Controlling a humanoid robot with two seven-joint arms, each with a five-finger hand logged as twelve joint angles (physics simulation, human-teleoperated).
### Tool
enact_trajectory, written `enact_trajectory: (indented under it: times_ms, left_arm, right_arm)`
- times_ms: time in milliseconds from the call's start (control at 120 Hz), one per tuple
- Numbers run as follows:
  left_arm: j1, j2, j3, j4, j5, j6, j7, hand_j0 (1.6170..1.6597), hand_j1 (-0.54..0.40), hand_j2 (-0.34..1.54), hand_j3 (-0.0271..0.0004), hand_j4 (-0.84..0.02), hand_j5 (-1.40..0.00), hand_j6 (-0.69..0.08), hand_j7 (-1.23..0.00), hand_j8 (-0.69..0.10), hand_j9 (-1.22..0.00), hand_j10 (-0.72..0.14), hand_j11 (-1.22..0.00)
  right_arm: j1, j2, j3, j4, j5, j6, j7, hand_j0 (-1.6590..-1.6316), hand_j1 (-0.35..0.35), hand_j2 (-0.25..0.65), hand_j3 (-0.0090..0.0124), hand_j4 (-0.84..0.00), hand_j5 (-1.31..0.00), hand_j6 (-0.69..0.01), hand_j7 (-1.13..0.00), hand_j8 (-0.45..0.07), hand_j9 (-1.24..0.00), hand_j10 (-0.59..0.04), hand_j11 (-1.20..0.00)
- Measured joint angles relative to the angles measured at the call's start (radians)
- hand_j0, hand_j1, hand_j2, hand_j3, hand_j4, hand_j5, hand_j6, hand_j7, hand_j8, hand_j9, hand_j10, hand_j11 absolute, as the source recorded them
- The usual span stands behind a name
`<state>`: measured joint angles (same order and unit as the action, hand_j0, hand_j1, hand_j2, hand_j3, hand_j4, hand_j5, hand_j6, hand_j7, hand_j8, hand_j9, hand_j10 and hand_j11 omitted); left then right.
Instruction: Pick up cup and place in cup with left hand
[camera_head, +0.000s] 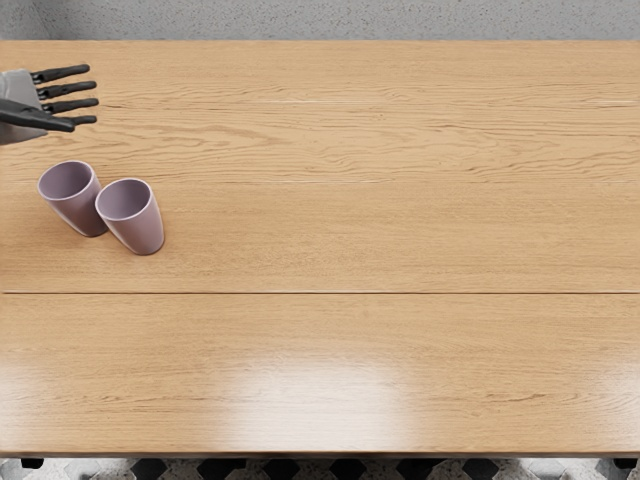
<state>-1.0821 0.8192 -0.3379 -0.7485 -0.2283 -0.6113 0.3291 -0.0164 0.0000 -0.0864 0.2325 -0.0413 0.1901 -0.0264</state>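
Observation:
Two mauve cups stand side by side at the left of the table in the head view, mouths up: a left cup (75, 205) and a right cup (138, 225) slightly nearer the table's front edge. Their rims appear to touch or nearly touch. My left hand (85, 110) reaches in from the left edge, farther back than both cups, its black fingers extended and spread with nothing held. The right hand does not show.
The wooden table (400, 240) fills most of the view, with its front edge near the bottom. Beyond its back edge lies a grey speckled surface (350, 20).

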Motion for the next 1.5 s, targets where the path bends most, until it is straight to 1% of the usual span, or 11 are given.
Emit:
enact_trajectory:
  times_ms: [83, 150, 225, 333, 408, 600, 708, 800, 983, 1208, 1500]
  left_arm:
    - [-0.007, -0.021, 0.0, 0.0, 0.018, 0.0, 0.029, 1.658, 0.344, 0.0, 0.0, -0.002, 0.0, -0.001, 0.0, -0.001, 0.0, -0.002, 0.0]
    - [-0.045, -0.025, 0.001, 0.0, 0.079, 0.0, 0.041, 1.658, 0.345, 0.0, 0.0, -0.001, 0.0, -0.001, 0.0, -0.001, 0.0, -0.001, 0.0]
    - [-0.111, -0.109, 0.0, 0.0, 0.249, 0.0, 0.048, 1.658, 0.341, 0.0, 0.0, -0.005, -0.01, -0.004, -0.01, -0.004, -0.01, -0.005, -0.01]
    - [-0.132, -0.197, 0.001, 0.0, 0.516, 0.001, 0.051, 1.6581, 0.327, 0.0, 0.0, -0.017, -0.02, -0.017, -0.02, -0.017, -0.02, -0.017, -0.02]
    - [-0.145, -0.246, 0.023, -0.009, 0.668, 0.063, 0.048, 1.658, 0.317, 0.01, 0.0, -0.027, -0.03, -0.027, -0.03, -0.027, -0.03, -0.027, -0.03]
    - [-0.175, -0.215, 0.055, -0.151, 0.889, 0.182, 0.043, 1.6581, 0.283, 0.01, 0.0, -0.058, -0.07, -0.058, -0.07, -0.058, -0.07, -0.057, -0.07]
    - [-0.194, -0.129, 0.096, -0.291, 0.923, 0.229, 0.041, 1.6581, 0.292, 0.01, 0.0, -0.051, -0.06, -0.051, -0.06, -0.051, -0.06, -0.05, -0.06]
    - [-0.221, -0.112, 0.18, -0.388, 0.933, 0.289, 0.034, 1.6581, 0.311, 0.01, 0.0, -0.035, -0.04, -0.035, -0.04, -0.035, -0.04, -0.034, -0.04]
    - [-0.236, -0.057, 0.355, -0.567, 1.019, 0.526, 0.029, 1.6581, 0.325, 0.01, 0.0, -0.024, -0.03, -0.025, -0.03, -0.025, -0.03, -0.024, -0.03]
    - [-0.236, -0.066, 0.463, -0.621, 1.1, 0.638, 0.027, 1.658, 0.309, 0.01, 0.0, -0.038, -0.05, -0.04, -0.05, -0.039, -0.04, -0.038, -0.04]
    - [-0.232, -0.067, 0.499, -0.627, 1.175, 0.664, 0.028, 1.6581, 0.169, 0.04, 0.0, -0.152, -0.19, -0.153, -0.19, -0.153, -0.19, -0.151, -0.19]
  right_arm:
    - [0.004, 0.0, -0.014, 0.001, -0.001, 0.0, 0.0, -1.658, -0.331, -0.003, 0.0, -0.015, -0.02, -0.015, -0.02, -0.015, -0.02, -0.015, -0.02]
    - [0.006, 0.0, -0.017, -0.001, 0.001, -0.001, 0.0, -1.658, -0.331, -0.003, 0.0, -0.015, -0.02, -0.015, -0.02, -0.015, -0.02, -0.015, -0.02]
    - [0.006, 0.0, -0.018, -0.002, 0.002, -0.003, 0.0, -1.658, -0.331, -0.003, 0.0, -0.015, -0.02, -0.015, -0.02, -0.015, -0.02, -0.015, -0.02]
    - [0.006, 0.0, -0.019, -0.003, 0.003, -0.004, 0.0, -1.6581, -0.331, -0.003, 0.0, -0.015, -0.02, -0.015, -0.02, -0.015, -0.02, -0.015, -0.02]
    - [0.006, 0.0, -0.019, -0.003, 0.003, -0.004, 0.0, -1.6581, -0.331, -0.003, 0.0, -0.015, -0.02, -0.015, -0.02, -0.015, -0.02, -0.015, -0.02]
    - [0.006, 0.0, -0.019, -0.003, 0.003, -0.004, 0.0, -1.6581, -0.331, -0.003, 0.0, -0.015, -0.02, -0.015, -0.02, -0.015, -0.02, -0.015, -0.02]
    - [0.006, 0.0, -0.019, -0.003, 0.003, -0.004, 0.0, -1.6581, -0.331, -0.003, 0.0, -0.015, -0.02, -0.015, -0.02, -0.015, -0.02, -0.015, -0.02]
    - [0.006, 0.0, -0.019, -0.003, 0.003, -0.004, 0.0, -1.6581, -0.331, -0.003, 0.0, -0.015, -0.02, -0.015, -0.02, -0.015, -0.02, -0.015, -0.02]
    - [0.006, 0.0, -0.019, -0.002, 0.003, -0.005, 0.0, -1.6581, -0.331, -0.003, 0.0, -0.015, -0.02, -0.015, -0.02, -0.015, -0.02, -0.015, -0.02]
    - [0.006, 0.0, -0.019, -0.003, 0.003, -0.005, 0.0, -1.6581, -0.331, -0.003, 0.0, -0.015, -0.02, -0.015, -0.02, -0.015, -0.02, -0.015, -0.02]
    - [0.006, 0.0, -0.019, -0.003, 0.003, -0.005, 0.0, -1.6581, -0.331, -0.003, 0.0, -0.015, -0.02, -0.015, -0.02, -0.015, -0.02, -0.015, -0.02]
